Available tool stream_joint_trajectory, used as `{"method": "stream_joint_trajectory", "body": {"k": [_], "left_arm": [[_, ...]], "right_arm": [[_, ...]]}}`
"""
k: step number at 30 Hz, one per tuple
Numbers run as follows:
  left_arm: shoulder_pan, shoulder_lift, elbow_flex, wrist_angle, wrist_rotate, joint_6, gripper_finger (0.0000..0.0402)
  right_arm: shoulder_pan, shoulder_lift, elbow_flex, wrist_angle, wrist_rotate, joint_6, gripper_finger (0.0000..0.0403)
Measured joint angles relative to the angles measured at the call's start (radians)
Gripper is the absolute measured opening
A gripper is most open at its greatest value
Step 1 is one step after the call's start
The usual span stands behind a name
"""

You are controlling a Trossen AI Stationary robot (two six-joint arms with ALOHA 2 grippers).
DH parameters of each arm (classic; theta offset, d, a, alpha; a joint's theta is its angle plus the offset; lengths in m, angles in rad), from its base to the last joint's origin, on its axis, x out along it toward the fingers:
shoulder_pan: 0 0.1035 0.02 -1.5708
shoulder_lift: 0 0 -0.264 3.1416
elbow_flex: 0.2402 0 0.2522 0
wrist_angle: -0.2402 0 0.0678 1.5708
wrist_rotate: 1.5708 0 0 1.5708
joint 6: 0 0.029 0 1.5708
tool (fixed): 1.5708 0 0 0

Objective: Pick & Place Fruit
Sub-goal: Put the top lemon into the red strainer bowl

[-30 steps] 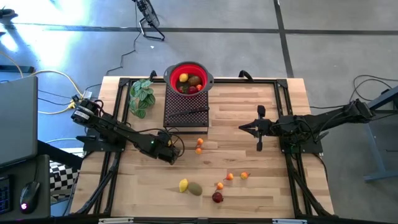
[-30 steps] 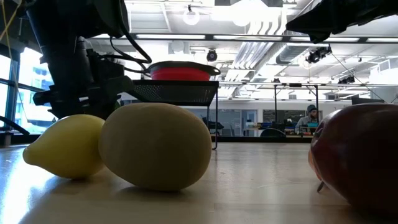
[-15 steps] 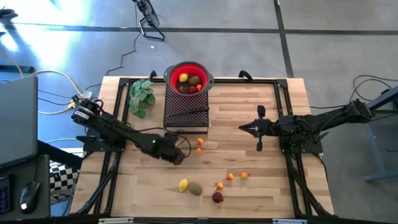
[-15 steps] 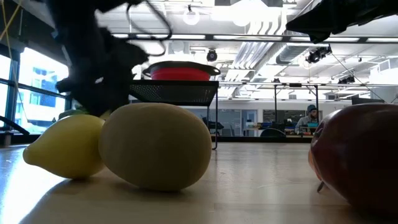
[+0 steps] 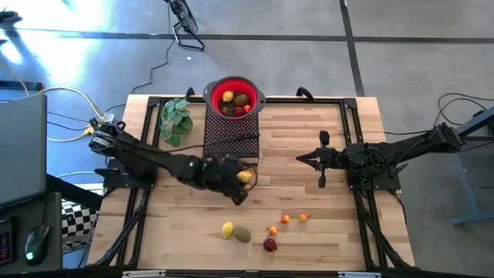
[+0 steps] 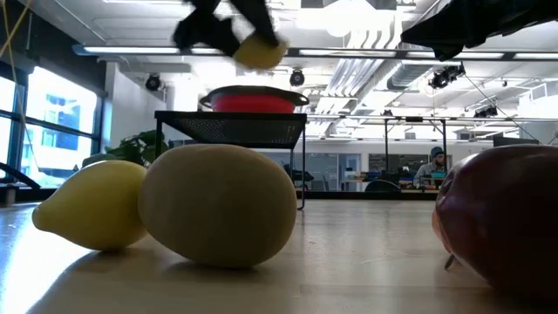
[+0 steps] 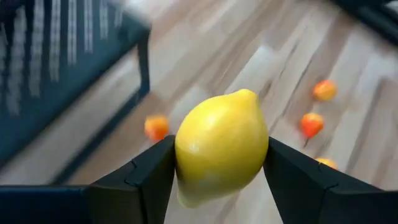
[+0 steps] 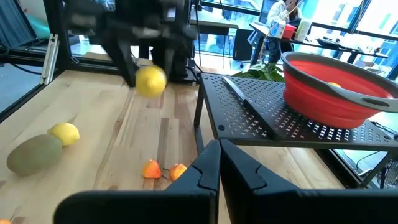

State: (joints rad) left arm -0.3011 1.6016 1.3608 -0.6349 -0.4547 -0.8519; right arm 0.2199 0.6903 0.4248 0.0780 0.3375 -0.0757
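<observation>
1. High view: plant (image 5: 174, 120) sits at the table's (image 5: 309, 239) far-left edge, beside the black rack (image 5: 230, 139).
2. Left gripper (image 5: 245, 179) clasps a lemon (image 5: 245, 177) between its fingers, raised off the wood just near of the rack's near edge.
3. Red bowl (image 5: 233, 97) on the rack's far end holds several fruits.
4. Near edge: second lemon (image 5: 228, 229), green fruit (image 5: 242, 234), red fruit (image 5: 269, 245), small orange ones (image 5: 285, 219); bare wood lies between them and the rack.
5. Right gripper (image 5: 301, 159), pinched closed, waits at mid-right over bare wood.
</observation>
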Motion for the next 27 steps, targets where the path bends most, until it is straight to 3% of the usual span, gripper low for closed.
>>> {"method": "stream_joint_trajectory", "body": {"k": [14, 19, 27], "left_arm": [[0.246, -0.001, 0.311, -0.132, 0.001, 0.413, 0.0216], [0.365, -0.002, 0.354, -0.132, 0.002, 0.507, 0.0216], [0.551, -0.002, 0.356, -0.156, 0.002, 0.533, 0.0216]], "right_arm": [[0.0, 0.0, 0.0, 0.0, 0.0, 0.0, 0.0003], [0.0, 0.0, 0.0, 0.0, 0.0, 0.0, 0.0003], [0.0, 0.0, 0.0, 0.0, 0.0, 0.0, 0.0003]]}}
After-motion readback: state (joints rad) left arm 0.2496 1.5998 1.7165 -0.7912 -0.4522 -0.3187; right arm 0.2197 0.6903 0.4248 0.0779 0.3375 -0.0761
